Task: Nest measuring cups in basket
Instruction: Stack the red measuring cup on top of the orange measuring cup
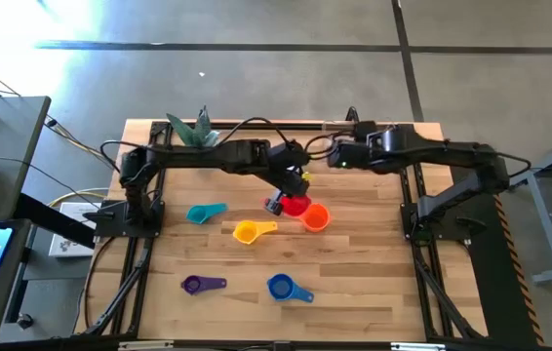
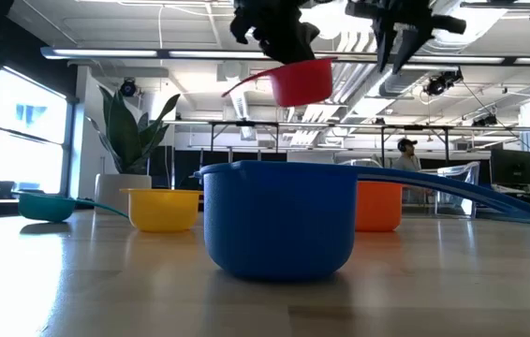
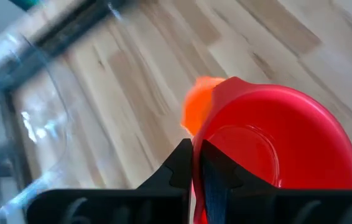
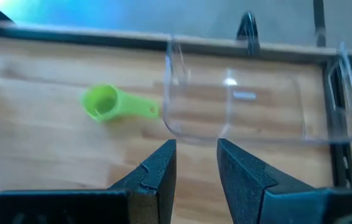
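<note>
My left gripper (image 1: 291, 192) is shut on the red measuring cup (image 1: 297, 206), held in the air above the table's middle, next to the orange cup (image 1: 315, 216). My right gripper (image 4: 196, 152) is open and empty, hovering over the far side near the clear basket (image 4: 238, 112). The green cup (image 4: 104, 102) lies on the table beside the basket. The yellow (image 1: 249, 231), teal (image 1: 203, 213), purple (image 1: 198, 284) and blue (image 1: 281, 287) cups rest on the table on their bases, apart from one another. My left gripper pinches the red cup's wall at the rim (image 3: 196, 186), with one finger inside the bowl and one outside. The fingers come from above, pointing down. The cup (image 2: 302, 82) is lifted clear of the table, slightly tilted, with its handle (image 2: 242, 86) sticking out sideways.
A plant in a white pot (image 2: 120, 187) stands at the table's far left corner (image 1: 193, 129). The basket's clear wall also shows in the left wrist view (image 3: 33, 124). Bare wood lies between the cups in the table's near half. A person sits far off in the room (image 2: 405, 150).
</note>
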{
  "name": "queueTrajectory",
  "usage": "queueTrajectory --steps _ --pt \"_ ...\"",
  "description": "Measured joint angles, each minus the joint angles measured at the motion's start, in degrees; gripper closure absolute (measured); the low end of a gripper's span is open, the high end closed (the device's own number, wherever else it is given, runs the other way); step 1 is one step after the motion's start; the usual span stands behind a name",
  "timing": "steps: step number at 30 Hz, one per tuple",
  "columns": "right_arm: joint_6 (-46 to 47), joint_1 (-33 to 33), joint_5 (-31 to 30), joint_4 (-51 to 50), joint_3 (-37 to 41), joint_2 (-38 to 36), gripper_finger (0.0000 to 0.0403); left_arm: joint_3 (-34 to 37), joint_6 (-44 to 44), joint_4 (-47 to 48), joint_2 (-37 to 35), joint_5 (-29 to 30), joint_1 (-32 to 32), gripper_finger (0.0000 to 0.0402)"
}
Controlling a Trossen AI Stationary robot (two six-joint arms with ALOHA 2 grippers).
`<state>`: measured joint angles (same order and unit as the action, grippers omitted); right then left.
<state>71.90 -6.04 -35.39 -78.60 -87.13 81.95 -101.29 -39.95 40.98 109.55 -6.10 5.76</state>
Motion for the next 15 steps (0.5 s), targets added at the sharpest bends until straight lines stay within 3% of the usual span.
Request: queueTrajectory --steps 9,15 --pt "-1.43 -0.09 -2.49 -0.66 -3.98 0.02 0.0295 -0.23 -4.48 -12.95 3.33 -6.36 -0.24 0.0394" --pt "-1.38 -0.10 -2.06 -1.69 -3.97 0.17 0.0295 0.02 -5.61 -15.64 6.22 -9.61 -0.16 0.0394"
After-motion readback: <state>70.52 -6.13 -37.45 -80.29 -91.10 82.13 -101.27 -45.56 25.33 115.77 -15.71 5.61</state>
